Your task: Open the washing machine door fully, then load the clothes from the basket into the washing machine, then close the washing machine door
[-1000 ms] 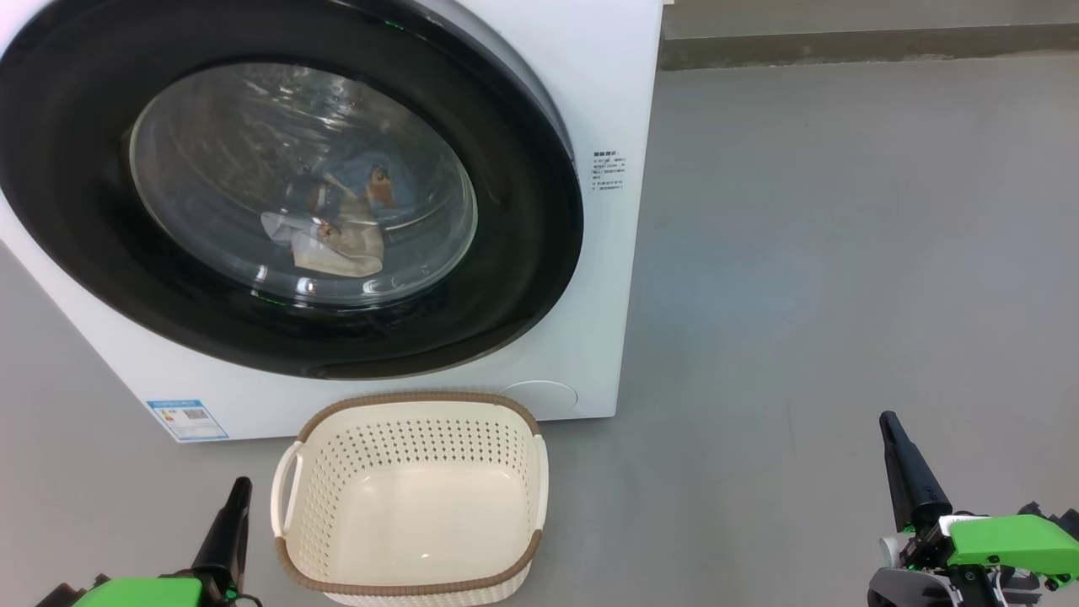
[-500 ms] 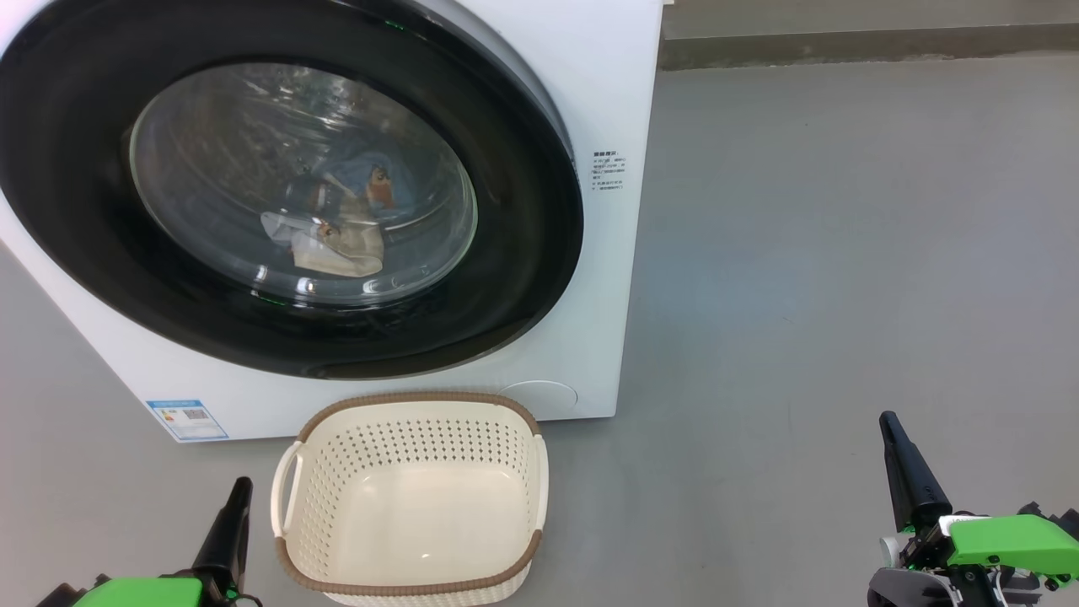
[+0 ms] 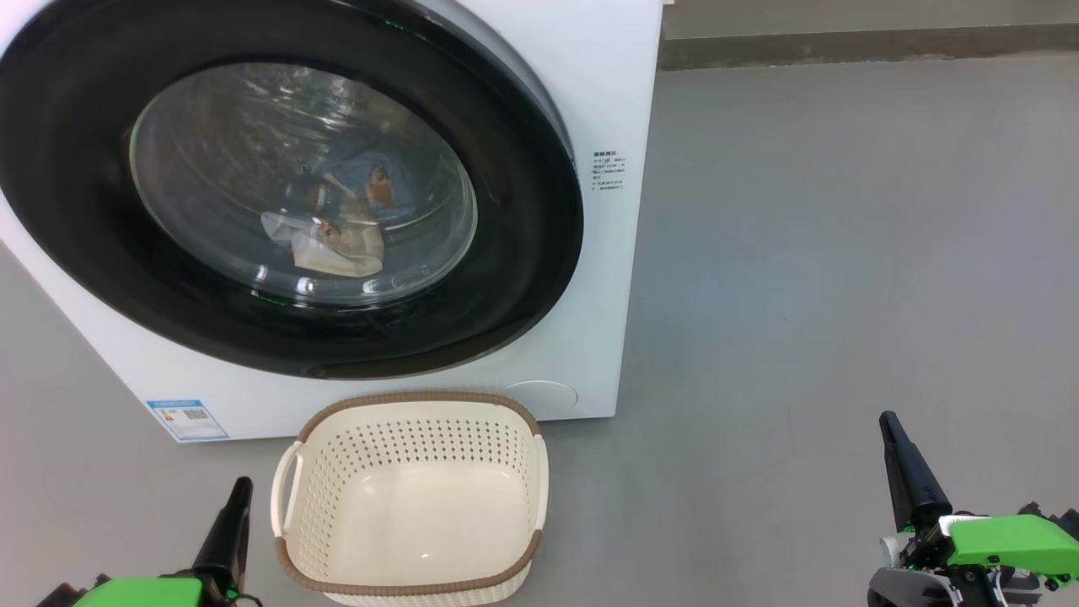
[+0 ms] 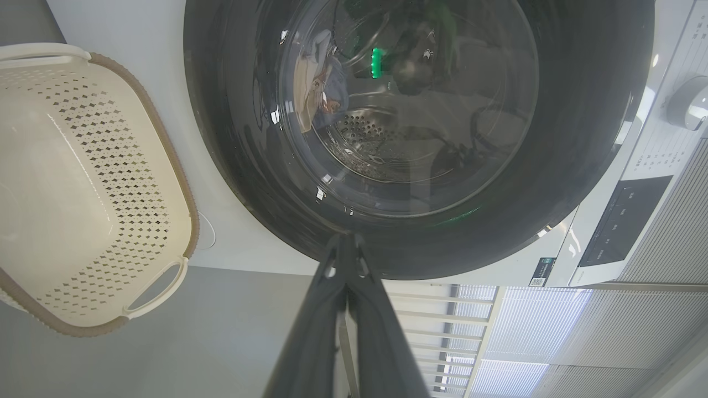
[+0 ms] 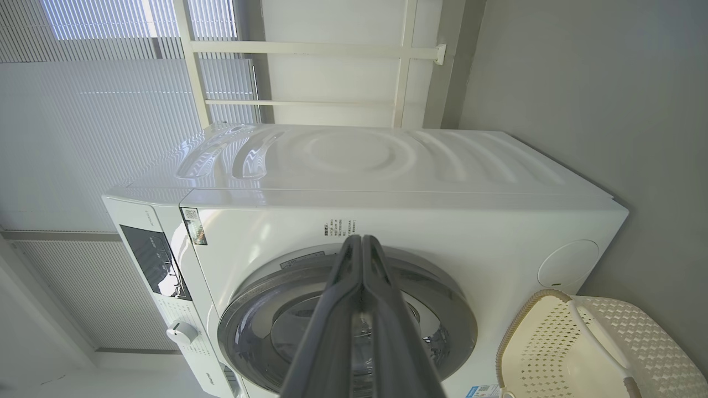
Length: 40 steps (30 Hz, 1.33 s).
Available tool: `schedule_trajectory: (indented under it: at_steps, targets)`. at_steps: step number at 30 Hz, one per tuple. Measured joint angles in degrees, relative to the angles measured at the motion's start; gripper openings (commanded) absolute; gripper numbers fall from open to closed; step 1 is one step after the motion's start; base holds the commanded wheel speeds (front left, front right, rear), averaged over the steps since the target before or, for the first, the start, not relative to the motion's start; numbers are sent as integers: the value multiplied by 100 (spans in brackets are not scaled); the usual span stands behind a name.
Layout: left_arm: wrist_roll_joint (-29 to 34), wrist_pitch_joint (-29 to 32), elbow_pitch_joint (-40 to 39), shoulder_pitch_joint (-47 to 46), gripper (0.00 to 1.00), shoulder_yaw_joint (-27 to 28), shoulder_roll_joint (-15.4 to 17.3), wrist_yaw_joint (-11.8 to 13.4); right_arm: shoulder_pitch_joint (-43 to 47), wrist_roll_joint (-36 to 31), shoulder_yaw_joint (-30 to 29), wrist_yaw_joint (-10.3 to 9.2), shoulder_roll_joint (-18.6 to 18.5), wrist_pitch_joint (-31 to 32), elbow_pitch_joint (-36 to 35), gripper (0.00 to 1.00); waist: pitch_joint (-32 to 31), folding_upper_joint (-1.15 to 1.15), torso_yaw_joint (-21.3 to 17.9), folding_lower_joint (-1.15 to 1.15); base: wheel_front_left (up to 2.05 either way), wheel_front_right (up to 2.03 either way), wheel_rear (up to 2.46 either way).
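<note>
The washing machine (image 3: pixel 607 101) stands at upper left, its door (image 3: pixel 523 278) flat against the front. Through the glass I see the clothes (image 3: pixel 346 219), light blue and beige, lying in the drum. The cream basket (image 3: pixel 413 405) sits on the floor below the door with nothing in it. My left gripper (image 3: pixel 240 489) is shut, low at the basket's left, holding nothing. My right gripper (image 3: pixel 888 424) is shut at the lower right, far from the machine. The left wrist view has the door (image 4: pixel 581 166) and basket (image 4: pixel 182 182); the right wrist view has the machine (image 5: pixel 442 221) and basket (image 5: pixel 531 326).
Grey floor (image 3: pixel 843 253) spreads to the right of the machine up to a wall base (image 3: pixel 843 42). A blue label sticker (image 3: pixel 187 419) marks the machine's lower left front. A control panel and dial (image 5: pixel 182 333) lie beside the door in the right wrist view.
</note>
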Motion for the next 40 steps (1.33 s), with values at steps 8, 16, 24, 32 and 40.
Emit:
schedule_trajectory:
  at_steps: [8,16,24,32,40]
  targets:
    - [1,1,0,0,0,3,-2,0,0,0,0,0,0,0,0,0,0,0,0,0,0,0,0]
    - [1,1,0,0,0,5,-3,0,0,0,0,0,1,0,0,0,0,0,0,0,0,0,0]
    - [1,1,0,0,0,8,-5,0,0,0,0,0,1,0,0,0,0,0,0,0,0,0,0]
    - [1,1,0,0,0,10,-7,0,0,0,0,0,1,0,0,0,0,0,0,0,0,0,0]
    - [1,1,0,0,0,12,-10,0,0,0,0,0,1,0,0,0,0,0,0,0,0,0,0]
